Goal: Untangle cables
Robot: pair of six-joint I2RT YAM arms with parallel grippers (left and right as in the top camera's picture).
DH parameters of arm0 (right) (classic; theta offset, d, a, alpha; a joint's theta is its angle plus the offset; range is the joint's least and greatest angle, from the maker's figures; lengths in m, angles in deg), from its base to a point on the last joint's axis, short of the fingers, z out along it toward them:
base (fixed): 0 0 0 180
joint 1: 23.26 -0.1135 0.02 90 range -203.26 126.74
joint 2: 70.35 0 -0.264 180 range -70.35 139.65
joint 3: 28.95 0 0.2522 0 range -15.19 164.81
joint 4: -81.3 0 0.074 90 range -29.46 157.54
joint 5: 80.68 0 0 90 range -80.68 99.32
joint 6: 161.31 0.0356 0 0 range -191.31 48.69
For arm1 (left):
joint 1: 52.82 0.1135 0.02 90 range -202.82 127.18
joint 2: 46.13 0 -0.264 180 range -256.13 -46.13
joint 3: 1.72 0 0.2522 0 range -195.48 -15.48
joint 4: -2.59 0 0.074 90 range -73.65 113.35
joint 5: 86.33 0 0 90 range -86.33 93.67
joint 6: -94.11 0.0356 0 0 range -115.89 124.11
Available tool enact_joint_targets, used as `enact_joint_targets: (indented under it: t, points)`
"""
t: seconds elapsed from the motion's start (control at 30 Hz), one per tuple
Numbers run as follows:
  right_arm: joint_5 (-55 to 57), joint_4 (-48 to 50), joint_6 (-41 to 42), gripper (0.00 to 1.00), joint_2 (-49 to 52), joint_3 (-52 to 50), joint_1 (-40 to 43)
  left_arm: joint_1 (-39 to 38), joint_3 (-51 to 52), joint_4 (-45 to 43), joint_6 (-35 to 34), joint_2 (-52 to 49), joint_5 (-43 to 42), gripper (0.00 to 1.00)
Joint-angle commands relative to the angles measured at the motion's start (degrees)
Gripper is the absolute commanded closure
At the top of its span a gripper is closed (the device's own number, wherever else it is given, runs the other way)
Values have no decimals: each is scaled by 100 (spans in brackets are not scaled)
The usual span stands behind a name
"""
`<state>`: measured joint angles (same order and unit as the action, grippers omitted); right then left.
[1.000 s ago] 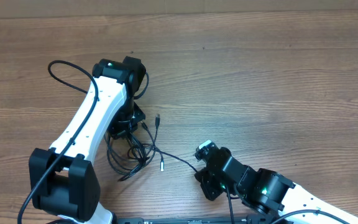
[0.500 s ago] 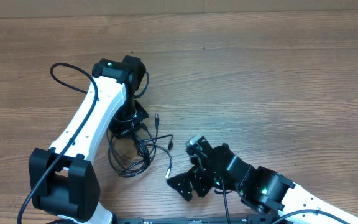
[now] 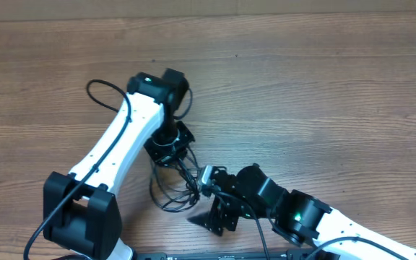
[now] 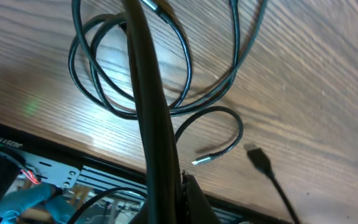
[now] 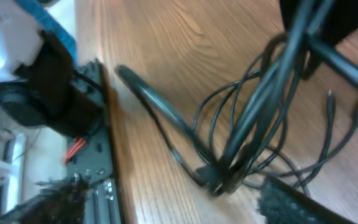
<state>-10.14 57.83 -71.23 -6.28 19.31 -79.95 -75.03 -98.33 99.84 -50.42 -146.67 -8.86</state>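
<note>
On the left gripper (image 3: 170,146) the jaws are pinched together on strands of the cables (image 5: 260,102), whose loops hang below them onto the counter (image 3: 323,87). On the right gripper (image 3: 211,208) the jaws stand apart, with the knot just ahead of them. The cords look light, limp and springy. They are best taken by one strand beside a plug.

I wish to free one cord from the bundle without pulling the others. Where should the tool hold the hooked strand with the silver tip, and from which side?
Probably just behind the silver tip of the hooked strand, coming from the table-edge side. There it lies alone on the wood, curling away from the coiled cables, so no other cord gets pinched.
</note>
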Motion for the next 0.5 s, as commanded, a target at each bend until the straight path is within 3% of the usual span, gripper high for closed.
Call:
enact_joint_targets:
  t: [0.0, 0.23, 0.47]
  points:
    - [916, 42, -356, 21, 192, 39, -20, -184, -136, 7, -81, -7, -186, 96]
    - [1069, 269, -354, 41, 216, 39, -20, -258, -136, 4, -81, -7, 20, 93]
    - [1049, 356, -293, 41, 140, 42, -20, -258, -136, 20, -122, -7, 46, 95]
